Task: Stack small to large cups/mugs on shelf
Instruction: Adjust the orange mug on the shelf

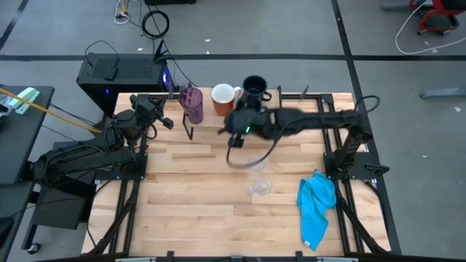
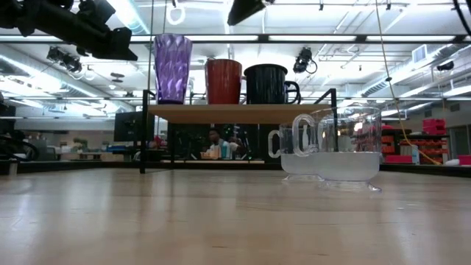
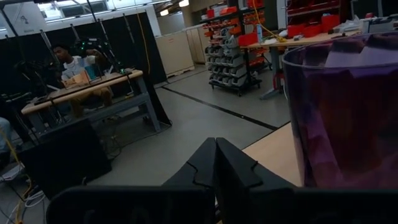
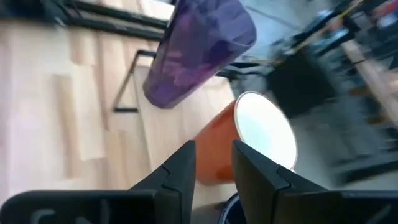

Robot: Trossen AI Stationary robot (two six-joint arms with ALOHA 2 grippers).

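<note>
While I am reaching my right arm over the shelf, three cups are standing on it in a row: purple tumbler, orange mug, black mug. My right gripper is hanging above the orange mug, fingers a little apart, holding nothing. My left gripper is sitting beside the tumbler, fingers pressed together. Two clear glasses are waiting on the table.

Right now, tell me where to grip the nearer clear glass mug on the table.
Take the nearer clear glass mug across its rim from above. It stands upright and open-topped, its handle turned to the left and the other clear mug close behind it, so a side approach looks crowded.
</note>
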